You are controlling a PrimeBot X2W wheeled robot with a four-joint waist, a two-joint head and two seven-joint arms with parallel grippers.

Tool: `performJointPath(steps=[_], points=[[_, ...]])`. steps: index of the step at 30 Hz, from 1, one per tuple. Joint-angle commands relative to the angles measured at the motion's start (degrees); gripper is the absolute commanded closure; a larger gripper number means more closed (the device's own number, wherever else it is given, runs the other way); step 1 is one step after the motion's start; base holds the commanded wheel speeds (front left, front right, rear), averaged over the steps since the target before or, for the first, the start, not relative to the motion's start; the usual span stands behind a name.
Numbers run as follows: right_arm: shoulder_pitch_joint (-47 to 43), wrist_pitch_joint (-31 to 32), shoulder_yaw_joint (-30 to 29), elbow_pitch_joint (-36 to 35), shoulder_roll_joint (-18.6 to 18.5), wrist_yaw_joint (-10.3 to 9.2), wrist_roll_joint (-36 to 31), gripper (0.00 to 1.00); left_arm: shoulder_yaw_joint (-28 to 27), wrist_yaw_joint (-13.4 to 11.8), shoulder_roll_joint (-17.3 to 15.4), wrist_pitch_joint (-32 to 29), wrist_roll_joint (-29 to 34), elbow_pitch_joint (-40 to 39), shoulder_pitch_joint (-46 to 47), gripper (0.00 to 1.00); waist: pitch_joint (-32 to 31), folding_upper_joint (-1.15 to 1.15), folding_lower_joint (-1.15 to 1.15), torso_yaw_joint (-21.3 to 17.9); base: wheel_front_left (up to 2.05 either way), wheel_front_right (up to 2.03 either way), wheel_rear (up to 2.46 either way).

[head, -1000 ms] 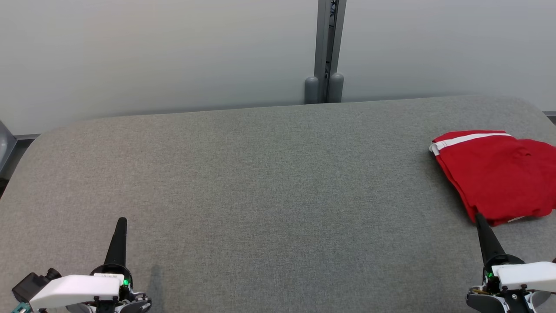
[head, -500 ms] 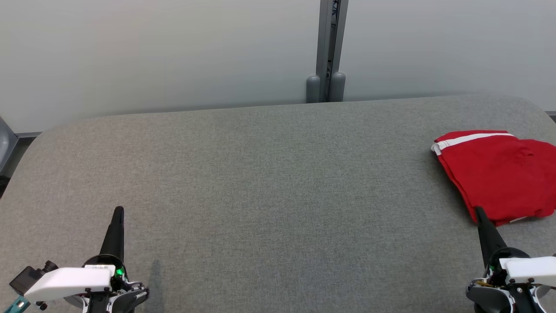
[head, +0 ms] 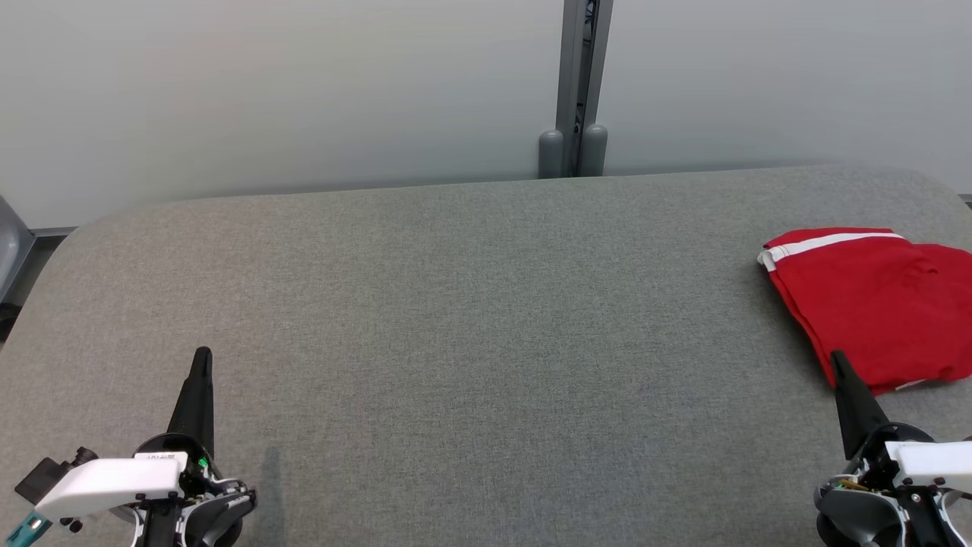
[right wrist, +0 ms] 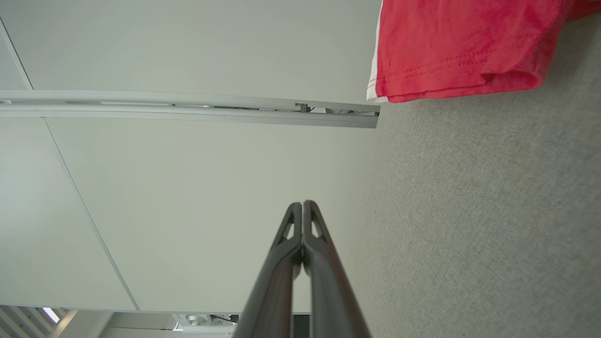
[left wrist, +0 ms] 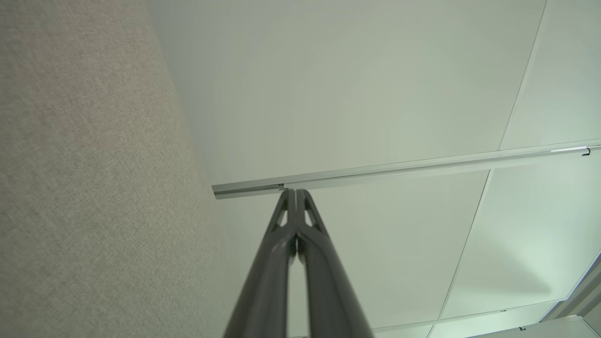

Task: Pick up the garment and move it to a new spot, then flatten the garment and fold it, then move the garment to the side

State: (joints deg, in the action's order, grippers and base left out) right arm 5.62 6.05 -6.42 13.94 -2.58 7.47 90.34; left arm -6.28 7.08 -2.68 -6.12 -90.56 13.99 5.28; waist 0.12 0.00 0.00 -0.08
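Garment folded at table right edge, left jaws and right jaws closed, both nudged forward

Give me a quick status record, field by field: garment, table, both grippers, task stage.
garment: red with a white stripe, folded, lying flat at the table's right side, cut off by the head view's right edge
table: grey fabric top
left gripper: shut, empty, above the table's near left
right gripper: shut, empty, tip near the garment's near corner; the right wrist view shows a gap between them
task stage: garment looks folded and set to the side; nothing held
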Motion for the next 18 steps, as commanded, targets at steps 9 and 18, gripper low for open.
performJointPath(steps=[9,18], points=[[0.87,0.69,-0.18,0.17,-0.54,0.04,2.14,1.0,-0.41,0.57,-0.35,-0.59,-1.91,0.13,1.37,1.0,0.06,0.0,0.0,0.08,0.0,0.0,0.0],[0.81,0.69,-0.18,0.17,-0.54,0.04,2.14,1.0,-0.4,0.57,-0.35,-0.59,-1.91,0.12,1.36,1.0,0.06,0.0,0.0,0.08,0.0,0.0,0.0]])
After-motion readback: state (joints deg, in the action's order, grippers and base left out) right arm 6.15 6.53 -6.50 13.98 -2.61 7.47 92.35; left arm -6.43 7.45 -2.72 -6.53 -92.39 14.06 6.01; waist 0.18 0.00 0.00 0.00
